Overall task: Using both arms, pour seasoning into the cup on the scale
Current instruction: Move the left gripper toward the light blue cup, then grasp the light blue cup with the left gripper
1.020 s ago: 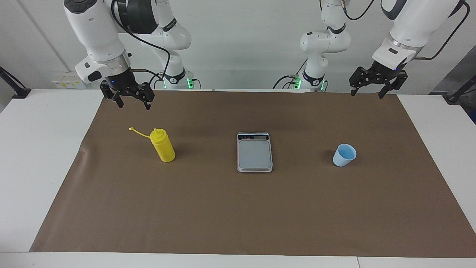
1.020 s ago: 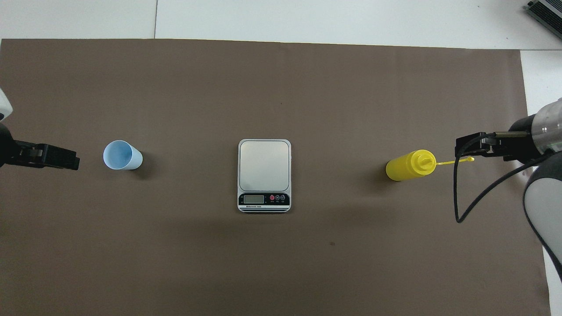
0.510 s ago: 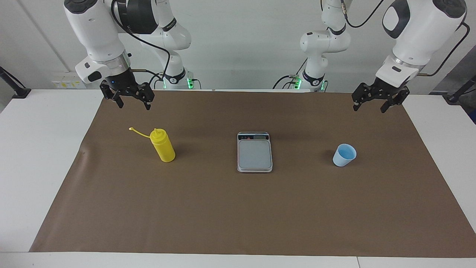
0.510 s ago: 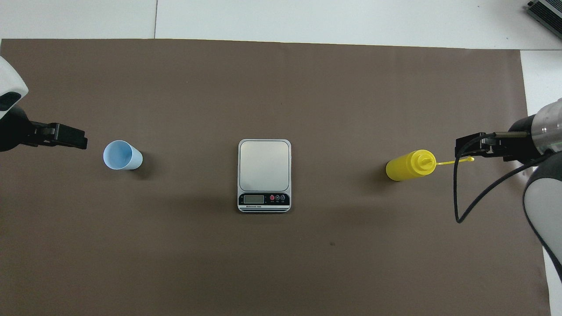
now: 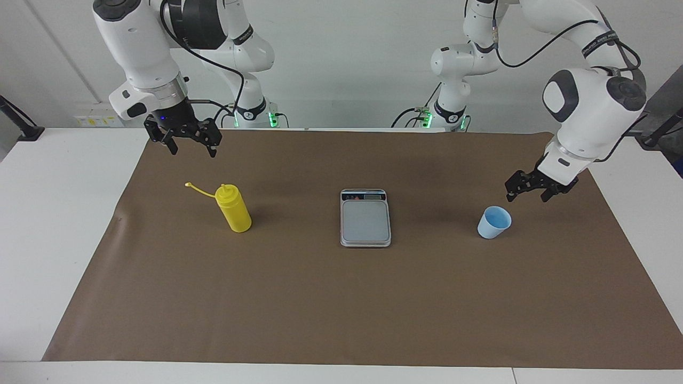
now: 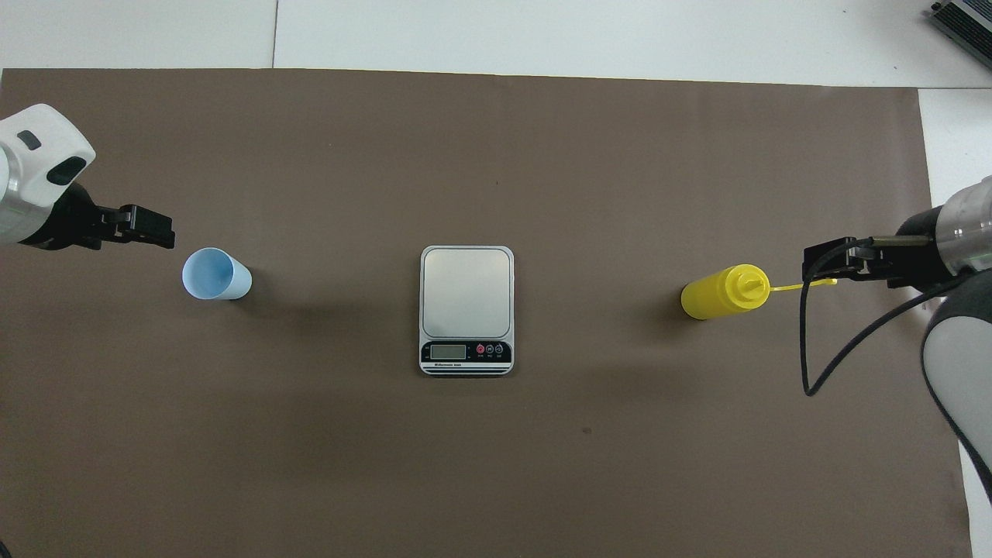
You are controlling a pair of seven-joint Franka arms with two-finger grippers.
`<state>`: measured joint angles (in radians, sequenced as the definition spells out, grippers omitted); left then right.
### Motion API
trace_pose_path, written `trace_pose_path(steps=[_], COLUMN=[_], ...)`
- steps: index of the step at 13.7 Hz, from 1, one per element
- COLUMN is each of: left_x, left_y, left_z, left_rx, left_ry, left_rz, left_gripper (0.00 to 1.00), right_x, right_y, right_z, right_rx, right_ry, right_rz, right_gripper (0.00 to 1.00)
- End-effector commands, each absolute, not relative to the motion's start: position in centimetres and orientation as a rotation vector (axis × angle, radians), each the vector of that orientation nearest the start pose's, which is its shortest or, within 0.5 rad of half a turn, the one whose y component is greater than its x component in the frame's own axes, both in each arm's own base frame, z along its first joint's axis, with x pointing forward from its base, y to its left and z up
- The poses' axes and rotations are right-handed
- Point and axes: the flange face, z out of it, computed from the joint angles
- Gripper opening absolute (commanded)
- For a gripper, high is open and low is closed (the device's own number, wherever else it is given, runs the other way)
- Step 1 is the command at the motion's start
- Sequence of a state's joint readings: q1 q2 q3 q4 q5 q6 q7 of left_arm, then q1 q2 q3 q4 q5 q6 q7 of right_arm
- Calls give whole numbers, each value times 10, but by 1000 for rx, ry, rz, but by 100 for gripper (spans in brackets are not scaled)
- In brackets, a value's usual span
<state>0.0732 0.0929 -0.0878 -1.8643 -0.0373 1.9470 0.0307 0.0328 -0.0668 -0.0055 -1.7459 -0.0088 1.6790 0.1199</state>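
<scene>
The yellow seasoning bottle (image 5: 233,209) stands upright on the brown mat toward the right arm's end, its cap strap (image 5: 198,189) sticking out sideways; it also shows in the overhead view (image 6: 725,292). The light blue cup (image 5: 494,222) (image 6: 215,274) stands empty toward the left arm's end. The scale (image 5: 365,218) (image 6: 466,298) lies between them with a bare plate. My left gripper (image 5: 526,196) (image 6: 147,229) is open, well above the mat near the cup, not touching it. My right gripper (image 5: 192,152) (image 6: 829,260) is open, raised over the mat by the cap strap.
The brown mat (image 5: 320,298) covers most of the white table (image 5: 53,224). White table strips run along both ends. A dark device (image 6: 961,23) lies at the table's corner farthest from the robots, at the right arm's end.
My left gripper has come down from high over the mat's edge but is still well above the cup's height. The right arm has not moved.
</scene>
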Motion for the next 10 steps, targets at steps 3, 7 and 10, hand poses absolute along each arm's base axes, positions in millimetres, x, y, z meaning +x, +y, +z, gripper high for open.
trace_pose_path(steps=[3, 7, 10], left_x=[569, 566, 568], left_y=[6, 13, 5], left_z=[428, 395, 366], left_rx=[-3176, -3198, -3200], left_ry=[-49, -150, -184], left_rz=[-49, -44, -10], left_gripper=[100, 100, 100], right_x=[532, 532, 532], right_y=[9, 9, 10], right_z=[588, 587, 587], right_rx=[-3148, -3148, -3148], right_ry=[117, 114, 112], right_rz=[-15, -15, -15], right_gripper=[100, 100, 100])
